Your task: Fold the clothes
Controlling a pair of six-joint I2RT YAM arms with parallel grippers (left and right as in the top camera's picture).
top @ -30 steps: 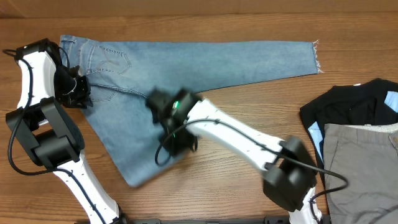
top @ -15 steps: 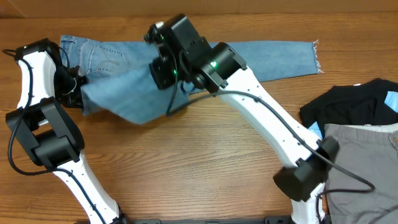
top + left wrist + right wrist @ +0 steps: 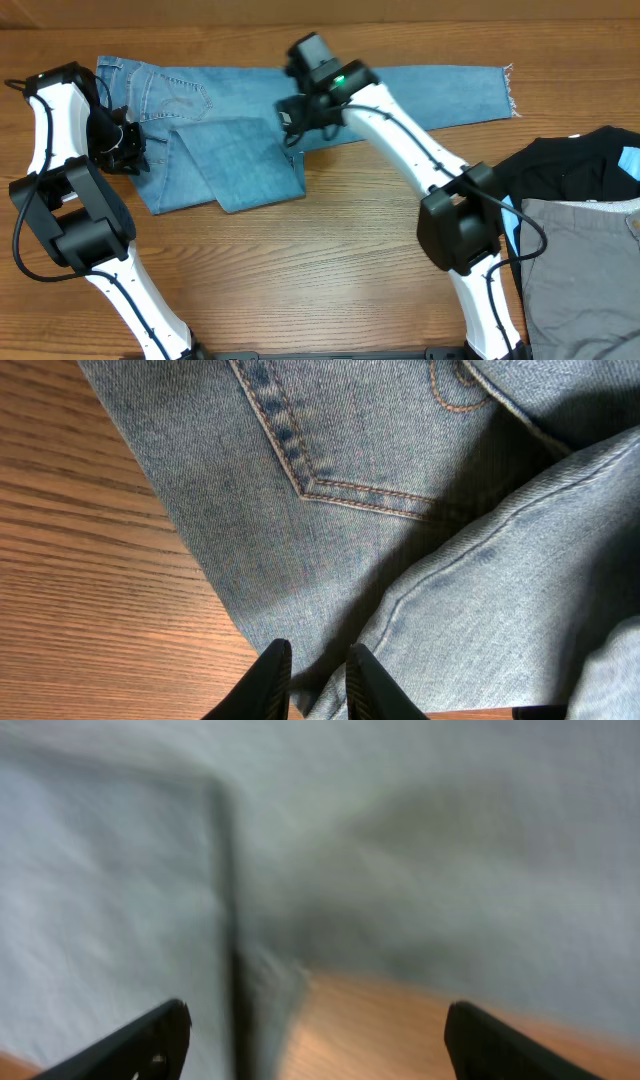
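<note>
The light-blue jeans (image 3: 400, 95) lie along the far side of the table, with the frayed hem at the right. One leg lies folded back over the seat (image 3: 245, 165). At the waist end, my left gripper (image 3: 128, 148) hovers part open above the denim. The left wrist view shows a fold of jeans (image 3: 330, 510) below its narrow-set fingertips (image 3: 318, 660). Over the folded leg's right edge hovers my right gripper (image 3: 292, 112). In the blurred right wrist view it stands open (image 3: 315, 1015), with denim (image 3: 110, 900) and bare wood below and nothing between its fingers.
A black garment (image 3: 570, 170) and a grey garment (image 3: 585, 270) are stacked at the right edge, with a bit of light-blue cloth (image 3: 508, 215) under them. The wooden table (image 3: 330, 270) spreads in front of the jeans.
The right gripper swung the lower leg up and over the seat, opened and let it go. The leg now lies folded. The left gripper has not moved.
</note>
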